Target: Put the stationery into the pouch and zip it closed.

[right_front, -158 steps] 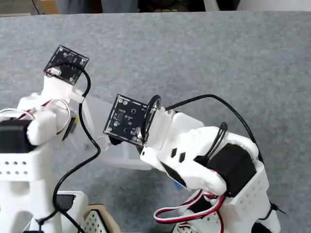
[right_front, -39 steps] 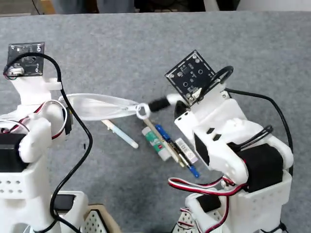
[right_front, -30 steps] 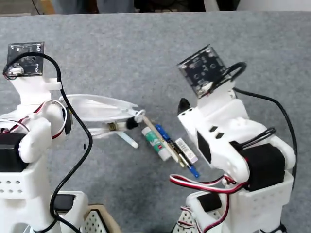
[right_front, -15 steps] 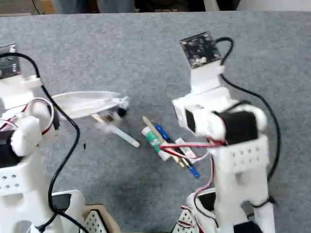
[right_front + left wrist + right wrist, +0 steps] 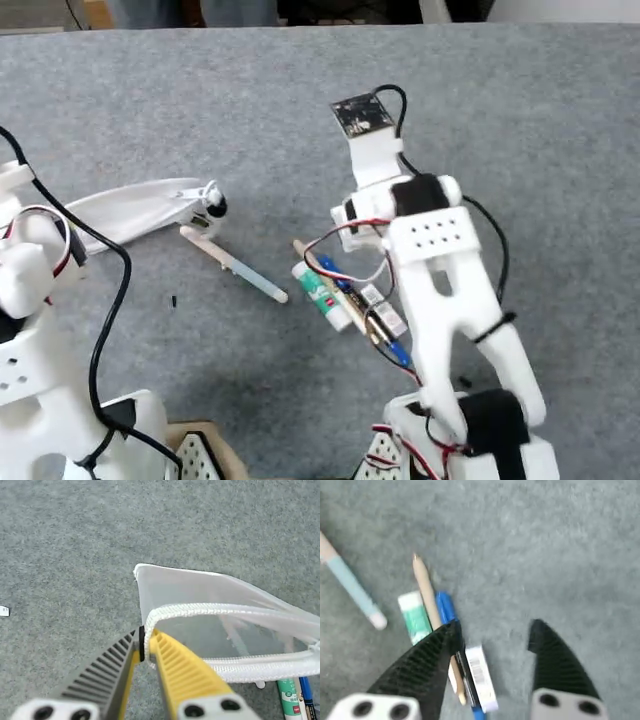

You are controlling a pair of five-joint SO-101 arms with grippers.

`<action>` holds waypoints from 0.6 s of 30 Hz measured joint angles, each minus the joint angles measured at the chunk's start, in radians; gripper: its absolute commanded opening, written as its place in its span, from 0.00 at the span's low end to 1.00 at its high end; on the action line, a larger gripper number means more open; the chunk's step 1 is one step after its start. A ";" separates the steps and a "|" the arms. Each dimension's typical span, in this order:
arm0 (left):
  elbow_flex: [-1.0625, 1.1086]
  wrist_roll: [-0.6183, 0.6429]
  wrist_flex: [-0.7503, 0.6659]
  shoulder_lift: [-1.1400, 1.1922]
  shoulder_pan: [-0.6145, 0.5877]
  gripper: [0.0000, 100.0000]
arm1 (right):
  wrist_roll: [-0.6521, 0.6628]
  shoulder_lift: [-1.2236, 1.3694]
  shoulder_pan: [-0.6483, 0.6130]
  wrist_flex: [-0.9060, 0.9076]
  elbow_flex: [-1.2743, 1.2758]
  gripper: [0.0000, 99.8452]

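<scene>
Grey mat table (image 5: 520,120). Left gripper (image 5: 144,642) is pinched on the pouch (image 5: 215,630) rim near the left edge. The left wrist view shows the mouth agape; from above it looks flat. Right gripper (image 5: 495,627), fingers spread, hangs above the mid-table stationery cluster (image 5: 427,610), which lies under one finger, off-centre, long axis roughly square to the closing line. Right arm nearer.

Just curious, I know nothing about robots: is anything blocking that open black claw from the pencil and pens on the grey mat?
Nothing visible does. The right gripper hangs open over the pencil and blue pen, which lie uncovered on the mat.
</scene>
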 measured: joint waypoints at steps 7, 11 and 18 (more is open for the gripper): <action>0.000 0.003 0.000 0.000 -0.011 0.03 | 0.035 0.152 -0.172 -0.103 0.002 0.17; 0.000 0.003 0.000 0.000 -0.011 0.03 | 0.049 0.269 -0.229 -0.117 -0.012 0.17; 0.000 0.003 0.000 0.000 -0.011 0.03 | 0.052 0.537 -0.238 -0.092 -0.252 0.17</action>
